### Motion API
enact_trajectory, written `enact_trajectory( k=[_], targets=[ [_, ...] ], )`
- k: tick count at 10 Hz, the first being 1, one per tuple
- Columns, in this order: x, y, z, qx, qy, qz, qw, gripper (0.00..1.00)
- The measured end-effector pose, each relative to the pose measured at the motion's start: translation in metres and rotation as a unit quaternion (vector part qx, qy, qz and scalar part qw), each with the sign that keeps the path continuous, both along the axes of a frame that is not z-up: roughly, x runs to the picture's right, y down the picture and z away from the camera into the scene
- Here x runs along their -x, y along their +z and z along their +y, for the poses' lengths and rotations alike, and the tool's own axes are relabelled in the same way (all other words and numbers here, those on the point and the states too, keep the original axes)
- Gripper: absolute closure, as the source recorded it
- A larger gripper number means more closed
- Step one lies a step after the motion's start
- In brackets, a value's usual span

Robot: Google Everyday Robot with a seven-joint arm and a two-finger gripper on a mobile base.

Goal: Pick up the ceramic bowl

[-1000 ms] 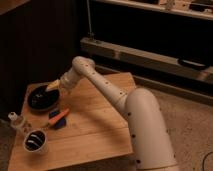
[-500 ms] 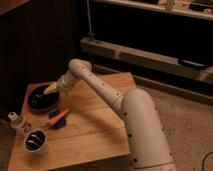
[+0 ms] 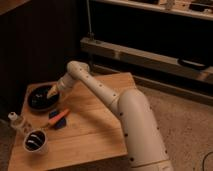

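Observation:
The ceramic bowl (image 3: 40, 98), wide, shallow and glossy black, sits at the back left of the wooden table (image 3: 95, 125). My gripper (image 3: 53, 91) is at the bowl's right rim, reaching down over it from the right at the end of the white arm (image 3: 100, 90). Whether it touches the rim is hard to tell. The arm's thick lower section rises from the table's right front corner.
A small white cup (image 3: 35, 141) with a dark inside stands at the front left. A small white bottle (image 3: 17, 121) is at the left edge, and an orange and blue object (image 3: 59, 118) lies in front of the bowl. A dark wall and a metal shelf rail (image 3: 150, 57) run behind.
The arm has shifted slightly left and down, bringing the gripper closer onto the bowl's right rim. The bowl and other items have not moved.

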State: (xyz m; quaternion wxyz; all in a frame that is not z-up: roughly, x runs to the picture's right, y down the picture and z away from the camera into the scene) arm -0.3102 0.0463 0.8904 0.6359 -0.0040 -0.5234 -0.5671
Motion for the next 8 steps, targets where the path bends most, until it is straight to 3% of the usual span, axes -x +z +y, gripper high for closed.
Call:
enact_trajectory(
  k=[6, 8],
  targets=[
    [0.007, 0.016, 0.009, 0.004, -0.010, 0.022, 0.9997, 0.41],
    [0.006, 0.024, 0.007, 0.008, -0.005, 0.032, 0.9995, 0.50]
  ],
)
